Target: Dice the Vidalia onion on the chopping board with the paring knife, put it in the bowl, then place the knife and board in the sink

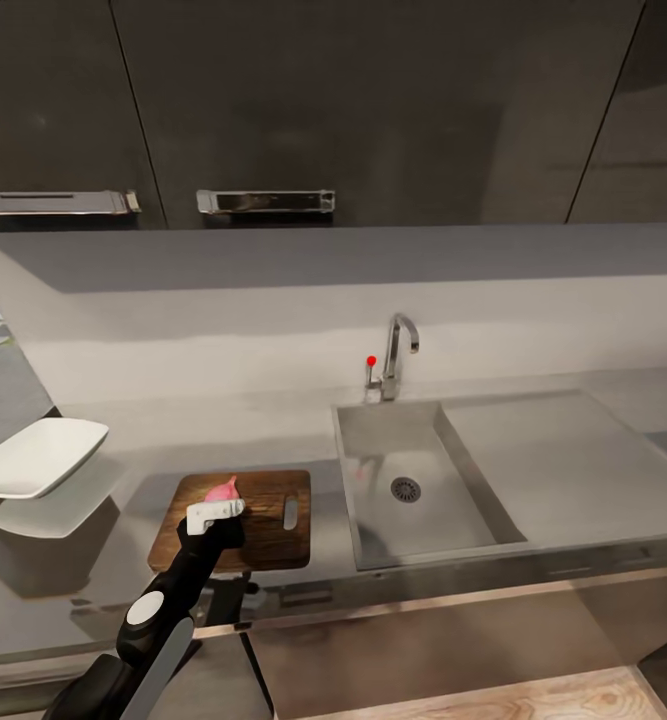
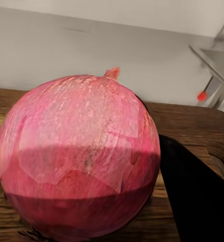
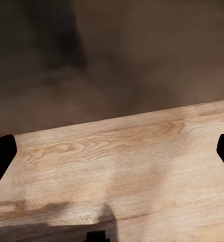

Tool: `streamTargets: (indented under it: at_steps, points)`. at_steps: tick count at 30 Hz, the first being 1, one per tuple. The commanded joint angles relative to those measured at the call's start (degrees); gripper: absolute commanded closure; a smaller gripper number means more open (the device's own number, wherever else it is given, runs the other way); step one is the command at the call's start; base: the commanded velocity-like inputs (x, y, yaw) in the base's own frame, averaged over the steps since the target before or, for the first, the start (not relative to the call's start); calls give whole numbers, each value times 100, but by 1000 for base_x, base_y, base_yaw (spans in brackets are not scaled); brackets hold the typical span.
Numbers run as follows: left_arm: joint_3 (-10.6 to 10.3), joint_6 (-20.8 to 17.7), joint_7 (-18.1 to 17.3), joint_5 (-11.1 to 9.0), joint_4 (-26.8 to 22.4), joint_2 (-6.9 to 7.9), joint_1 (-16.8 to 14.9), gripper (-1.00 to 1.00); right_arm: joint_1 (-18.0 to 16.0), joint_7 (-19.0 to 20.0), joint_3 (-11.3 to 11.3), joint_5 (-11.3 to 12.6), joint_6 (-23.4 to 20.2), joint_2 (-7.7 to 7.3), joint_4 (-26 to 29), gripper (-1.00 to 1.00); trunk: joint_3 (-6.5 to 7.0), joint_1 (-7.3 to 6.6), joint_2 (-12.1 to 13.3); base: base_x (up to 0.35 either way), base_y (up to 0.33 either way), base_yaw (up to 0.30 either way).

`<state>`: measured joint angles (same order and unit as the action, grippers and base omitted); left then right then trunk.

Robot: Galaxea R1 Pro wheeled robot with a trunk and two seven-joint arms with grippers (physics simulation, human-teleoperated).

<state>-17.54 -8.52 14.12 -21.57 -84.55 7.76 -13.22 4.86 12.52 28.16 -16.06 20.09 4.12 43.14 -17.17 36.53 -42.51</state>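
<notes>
The Vidalia onion [image 2: 79, 156] is out of the sink and over the chopping board [image 1: 263, 525], pink papery skin and a little stem tip pointing up. In the left wrist view it sits right between the dark fingers [image 2: 197, 196] of the left end effector [image 1: 216, 514], which is clamped on it from either side. Whether it rests on the wood or hangs just above it, I cannot tell.

Handling call: a round, firm bulb, fairly light, but that dry skin is slick and can shear off under the pads, and a ball like this wants to roll once let go. The widest middle band looks the safest place to grip, not the tapering stem end.

The board lies flat on the grey table [image 1: 533, 450], handle slot [image 1: 290, 513] toward the sink [image 1: 413, 480]; stiff and flat, so probably best taken by an overhanging edge or the slot end. The white bowl [image 1: 38, 455] waits well to the left, apart from the board. The sink basin is bare down to its drain, faucet [image 1: 398, 355] behind.

The right end effector [image 3: 112, 156] hangs low over the wooden floor [image 3: 117, 151], fingers spread wide, gripping nothing.
</notes>
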Motion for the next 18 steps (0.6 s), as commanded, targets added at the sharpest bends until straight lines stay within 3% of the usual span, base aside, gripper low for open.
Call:
streamTargets:
  at_steps: [1, 9, 18]
  points:
    - [-17, -19, 55, -40, -9, 9, -5, 100, -2, 49, 40, -38, 13, 9, 11, -100, 3, 2, -6, 0, 0, 0]
    - [-19, -19, 55, -40, -9, 6, -5, 100, -2, 48, 40, -38, 13, 9, 11, -100, 36, 2, -6, 0, 0, 0]
    - [-18, -19, 55, -40, -9, 8, -5, 100, -2, 49, 40, -38, 10, 9, 11, -100, -22, 2, -6, 0, 0, 0]
